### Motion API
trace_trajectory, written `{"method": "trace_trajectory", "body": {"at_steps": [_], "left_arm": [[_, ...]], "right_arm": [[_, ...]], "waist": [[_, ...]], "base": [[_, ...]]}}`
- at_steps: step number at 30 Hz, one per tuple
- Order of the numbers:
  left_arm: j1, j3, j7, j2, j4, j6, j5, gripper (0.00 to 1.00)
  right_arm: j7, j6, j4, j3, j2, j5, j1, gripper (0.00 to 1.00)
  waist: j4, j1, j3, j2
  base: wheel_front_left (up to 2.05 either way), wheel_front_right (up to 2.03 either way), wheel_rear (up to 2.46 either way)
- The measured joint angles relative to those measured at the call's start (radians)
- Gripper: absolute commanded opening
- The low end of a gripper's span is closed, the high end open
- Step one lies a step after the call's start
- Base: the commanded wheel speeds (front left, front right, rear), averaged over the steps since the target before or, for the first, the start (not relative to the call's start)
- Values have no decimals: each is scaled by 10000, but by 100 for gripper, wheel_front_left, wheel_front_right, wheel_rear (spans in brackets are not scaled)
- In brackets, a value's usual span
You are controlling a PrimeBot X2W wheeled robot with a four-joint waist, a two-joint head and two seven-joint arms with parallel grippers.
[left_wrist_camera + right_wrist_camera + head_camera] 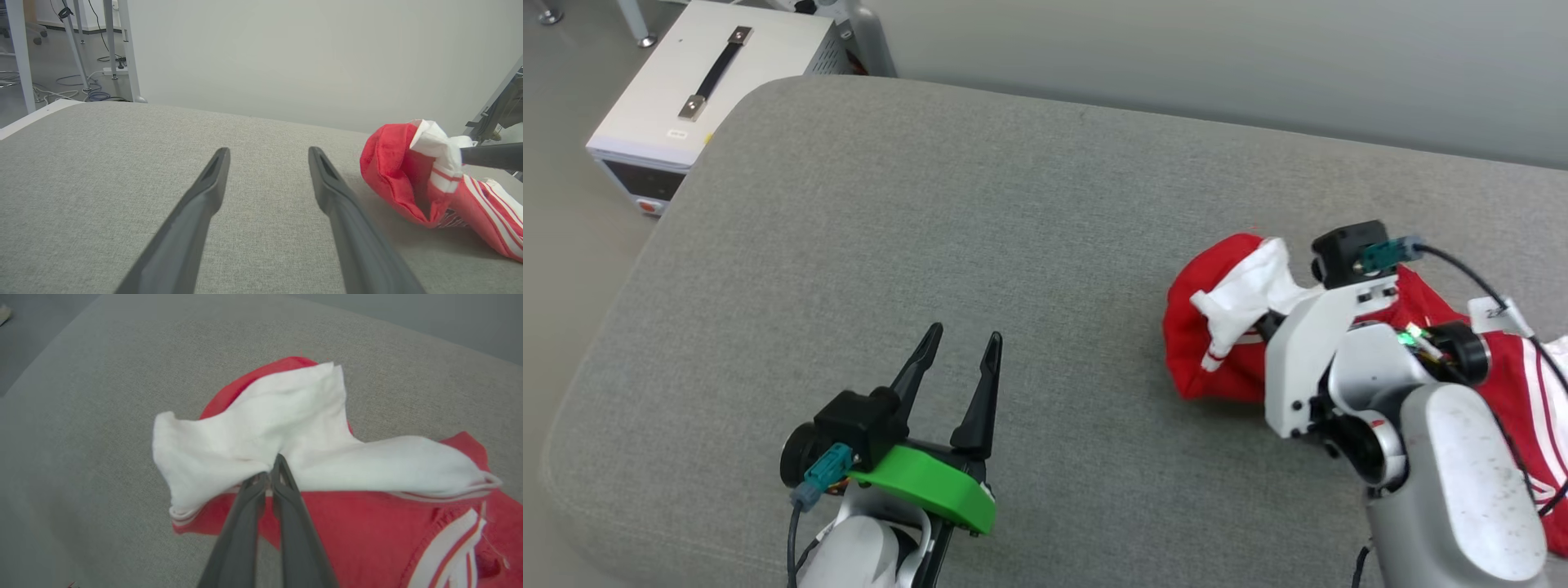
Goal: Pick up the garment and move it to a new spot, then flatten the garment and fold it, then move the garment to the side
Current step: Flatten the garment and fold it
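The garment [1217, 343] is a red shirt with white sleeves and striped trim, bunched up at the right of the grey cushioned surface [980, 212]. My right gripper [270, 471] is shut on a white sleeve of the garment [286, 428], pinching the cloth and lifting it into a peak. In the head view the right gripper [1262, 322] is partly hidden by its own wrist. The garment [408, 179] lies to the right in the left wrist view. My left gripper [960, 343] is open over bare cushion at the lower left, well apart from the garment, nothing between its fingers [327, 179].
A white box-shaped device with a black handle [703, 82] stands on the floor past the cushion's far-left corner. A pale wall runs behind the far edge. Metal legs and cables [81, 61] stand on the floor beyond.
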Motion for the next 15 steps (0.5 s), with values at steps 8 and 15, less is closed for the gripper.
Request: {"method": "trace_trajectory", "body": {"at_steps": [8, 15], "left_arm": [[-88, -96, 0, -17, 245, 0, -27, 100], [-85, 119, 0, 4, 265, 0, -27, 100]], "right_arm": [[-1643, -4, 1603, 2311, 29, 646, -189, 100], [-2255, 6, 1977, 4140, -142, 1469, -681, 100]], "waist": [[386, 0, 83, 0], [300, 0, -70, 0]], "base": [[0, 0, 0], [0, 0, 0]]}}
